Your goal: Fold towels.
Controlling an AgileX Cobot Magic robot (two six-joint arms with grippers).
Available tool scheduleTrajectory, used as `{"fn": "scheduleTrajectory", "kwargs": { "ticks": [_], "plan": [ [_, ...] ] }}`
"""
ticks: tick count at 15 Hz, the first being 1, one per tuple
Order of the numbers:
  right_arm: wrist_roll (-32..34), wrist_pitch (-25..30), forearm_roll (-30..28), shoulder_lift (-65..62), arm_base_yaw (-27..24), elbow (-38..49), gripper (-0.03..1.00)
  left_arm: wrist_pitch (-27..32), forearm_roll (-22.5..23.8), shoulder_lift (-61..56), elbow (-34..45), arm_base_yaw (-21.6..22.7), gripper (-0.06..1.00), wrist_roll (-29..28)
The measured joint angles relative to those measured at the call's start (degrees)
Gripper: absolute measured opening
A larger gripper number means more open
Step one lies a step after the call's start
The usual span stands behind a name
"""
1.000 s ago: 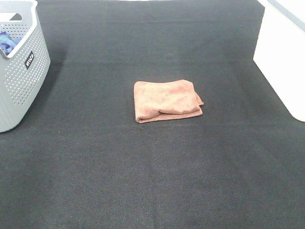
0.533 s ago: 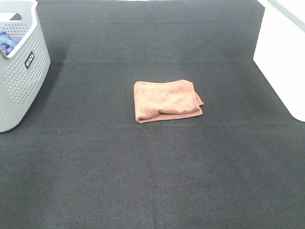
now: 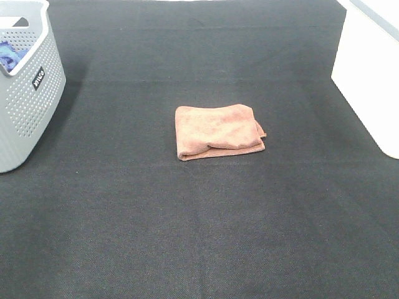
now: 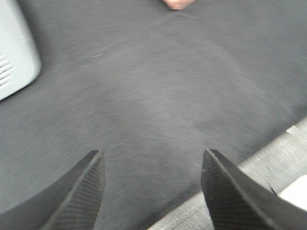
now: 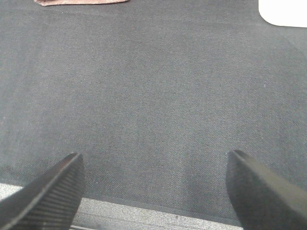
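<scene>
The reddish-brown towel (image 3: 218,131) lies folded into a small rectangle in the middle of the black mat (image 3: 187,218). A sliver of it shows at the edge of the left wrist view (image 4: 176,4) and of the right wrist view (image 5: 79,2). Neither arm shows in the exterior view. My left gripper (image 4: 151,165) is open and empty, high over the mat near its front edge. My right gripper (image 5: 156,167) is open and empty, also over the mat's front edge. Both are well apart from the towel.
A grey perforated basket (image 3: 31,93) with a blue cloth (image 3: 9,55) inside stands at the far left; its corner shows in the left wrist view (image 4: 14,52). A white bin (image 3: 371,75) stands at the far right, and its corner shows in the right wrist view (image 5: 283,12).
</scene>
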Motion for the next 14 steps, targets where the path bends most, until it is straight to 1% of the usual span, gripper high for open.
{"fn": "scheduleTrajectory", "kwargs": {
  "ticks": [3,4,5,7,8,12,14],
  "plan": [
    [0.0,0.0,0.23,-0.63,-3.04,0.0,0.77,-0.06,0.0,-1.43,0.0,6.36,0.58,0.0],
    [0.0,-0.06,0.46,-3.32,-3.44,0.0,0.77,-0.11,0.0,-3.95,0.0,9.0,0.58,0.0],
    [0.0,-0.06,0.46,-3.32,-3.44,0.0,0.77,-0.11,0.0,-3.95,0.0,9.0,0.58,0.0],
    [0.0,-0.06,0.52,-8.08,-3.44,0.0,0.77,-0.11,0.0,-8.48,0.0,11.57,0.58,0.0],
    [0.0,-0.06,0.52,-10.66,-3.44,0.0,0.77,-0.11,0.0,-10.43,0.0,11.92,0.58,0.0],
    [0.0,-0.06,0.57,-18.79,-3.44,0.0,0.77,-0.11,-0.06,-13.18,0.0,12.09,0.58,0.0],
    [0.0,-0.06,0.92,-19.14,-3.44,0.0,0.77,-0.11,-0.06,-13.24,0.0,12.15,0.58,0.0]
  ]
}}
